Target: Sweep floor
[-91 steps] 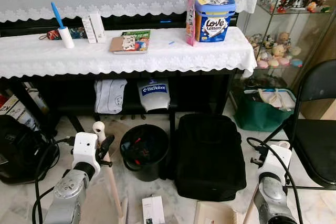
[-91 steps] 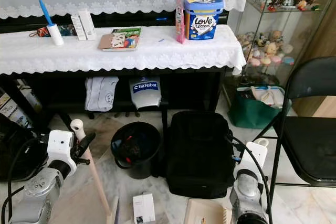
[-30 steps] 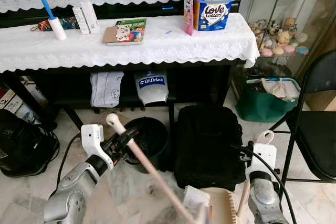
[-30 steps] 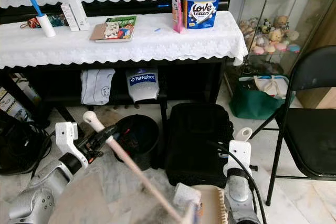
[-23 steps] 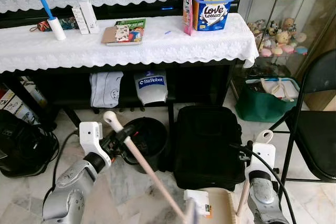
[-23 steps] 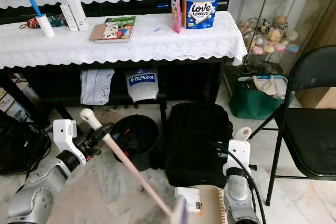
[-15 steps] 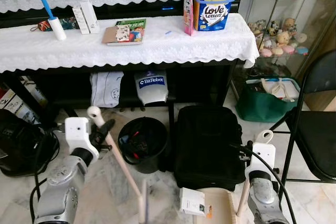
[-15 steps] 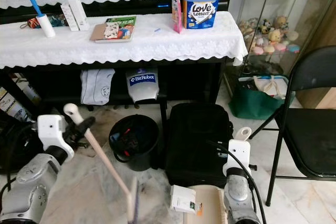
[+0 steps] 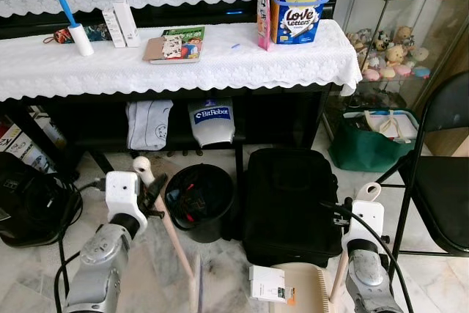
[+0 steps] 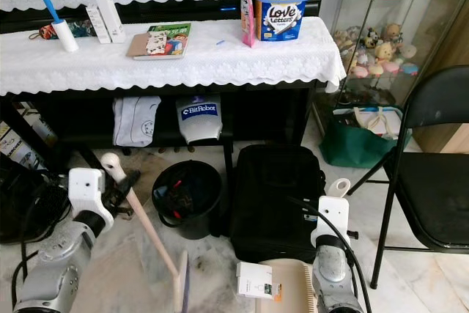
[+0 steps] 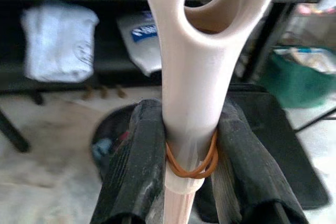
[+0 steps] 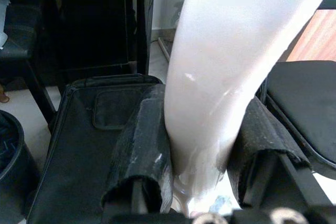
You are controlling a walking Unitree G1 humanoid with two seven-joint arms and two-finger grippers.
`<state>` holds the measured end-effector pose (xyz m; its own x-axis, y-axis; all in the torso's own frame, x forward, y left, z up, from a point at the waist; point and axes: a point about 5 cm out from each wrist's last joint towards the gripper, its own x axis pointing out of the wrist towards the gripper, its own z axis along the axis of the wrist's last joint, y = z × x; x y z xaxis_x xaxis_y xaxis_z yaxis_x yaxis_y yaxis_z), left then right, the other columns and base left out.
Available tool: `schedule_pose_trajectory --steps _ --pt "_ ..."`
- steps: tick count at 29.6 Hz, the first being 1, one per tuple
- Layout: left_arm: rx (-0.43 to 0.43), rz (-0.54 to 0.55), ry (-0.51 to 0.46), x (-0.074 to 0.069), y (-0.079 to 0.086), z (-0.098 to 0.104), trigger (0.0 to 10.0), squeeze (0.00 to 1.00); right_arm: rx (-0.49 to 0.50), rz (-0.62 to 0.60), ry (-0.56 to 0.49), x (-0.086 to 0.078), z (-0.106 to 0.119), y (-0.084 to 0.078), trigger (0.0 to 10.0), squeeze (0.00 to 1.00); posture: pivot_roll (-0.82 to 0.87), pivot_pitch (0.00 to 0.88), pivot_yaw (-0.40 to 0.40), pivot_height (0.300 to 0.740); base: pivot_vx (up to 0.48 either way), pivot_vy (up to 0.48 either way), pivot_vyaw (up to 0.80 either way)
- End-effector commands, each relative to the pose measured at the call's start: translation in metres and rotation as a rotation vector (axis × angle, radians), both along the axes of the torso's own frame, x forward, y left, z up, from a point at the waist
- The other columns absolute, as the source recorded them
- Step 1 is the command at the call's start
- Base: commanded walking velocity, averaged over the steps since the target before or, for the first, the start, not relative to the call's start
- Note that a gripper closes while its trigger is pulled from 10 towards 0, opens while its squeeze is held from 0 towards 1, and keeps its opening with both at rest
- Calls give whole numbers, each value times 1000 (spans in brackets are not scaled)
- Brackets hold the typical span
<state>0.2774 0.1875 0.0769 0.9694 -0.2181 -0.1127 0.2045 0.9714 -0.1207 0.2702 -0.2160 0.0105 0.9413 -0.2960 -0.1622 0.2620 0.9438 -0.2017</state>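
My left gripper (image 9: 152, 196) is shut on a pale wooden broom handle (image 9: 167, 229) just below its looped top; a rubber band rings the handle between the fingers (image 11: 137, 166). The handle slants down to the right, to the broom head (image 9: 195, 295) on the marble floor. My right gripper (image 12: 197, 148) is shut on the pale handle (image 9: 364, 196) of a cream dustpan (image 9: 302, 295), which rests on the floor at the bottom edge. A small white box (image 9: 265, 284) lies against the dustpan's left side.
A black bin (image 9: 198, 199) and a black bag (image 9: 293, 207) stand just ahead, under a table with a white lace cloth (image 9: 176, 71). A black backpack (image 9: 29, 207) is at the left. A folding chair (image 9: 440, 181) and a green bag (image 9: 370, 148) are at the right.
The broom head has swung left, away from the dustpan, and the handle now stands steeper. The white box sits slightly further left by the dustpan. The right arm has risen a little.
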Motion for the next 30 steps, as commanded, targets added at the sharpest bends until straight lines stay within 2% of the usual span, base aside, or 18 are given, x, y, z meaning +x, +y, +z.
schedule_pose_trajectory --steps 1,5,11,12,16,18,19,21,22,25,26,29,30 --pt "-35 -11 1 1 -1 0 10000 0 5 36 48 -4 -8 6 10000 0 142 12 48 740 0 0 0" --pt "-180 -69 25 -1 -16 -2 10000 0 0 39 45 0 -5 4 10000 0 150 8 38 740 0 0 0" --pt "-346 -120 7 -2 -28 7 10000 0 -2 47 41 5 -1 5 10000 0 157 0 31 740 0 0 0" --pt "-402 -161 8 -4 -35 12 10000 0 -1 49 40 7 0 5 10000 0 157 0 30 740 0 0 0" --pt "-463 -229 6 -7 -43 20 10000 0 -2 50 35 9 1 5 10000 0 154 0 29 740 0 0 0" --pt "-461 -266 8 -8 -46 24 10000 0 -3 49 30 11 3 5 10000 0 154 0 29 740 0 0 0" --pt "-407 -287 9 -6 -47 25 10000 0 -3 50 23 13 5 5 10000 0 154 0 27 740 0 0 0" --pt "-392 -289 9 -5 -47 25 10000 0 -2 50 21 14 5 5 10000 0 153 0 27 740 0 0 0" --pt "-324 -262 -7 -2 -44 26 10000 0 -2 51 11 15 7 5 10000 0 151 0 25 740 0 0 0" --pt "-202 -187 -44 2 -35 29 10000 0 3 60 -17 19 12 7 10000 0 149 0 25 740 0 0 0" --pt "-167 -131 -68 5 -30 32 10000 0 7 71 -27 21 14 9 10000 0 150 0 25 740 0 0 0" --pt "-96 -82 -94 7 -23 34 10000 0 13 85 -41 24 17 11 10000 0 151 0 26 740 0 0 0" --pt "-96 -82 -94 7 -23 34 10000 0 13 85 -41 24 17 11 10000 0 151 0 26 740 0 0 0"
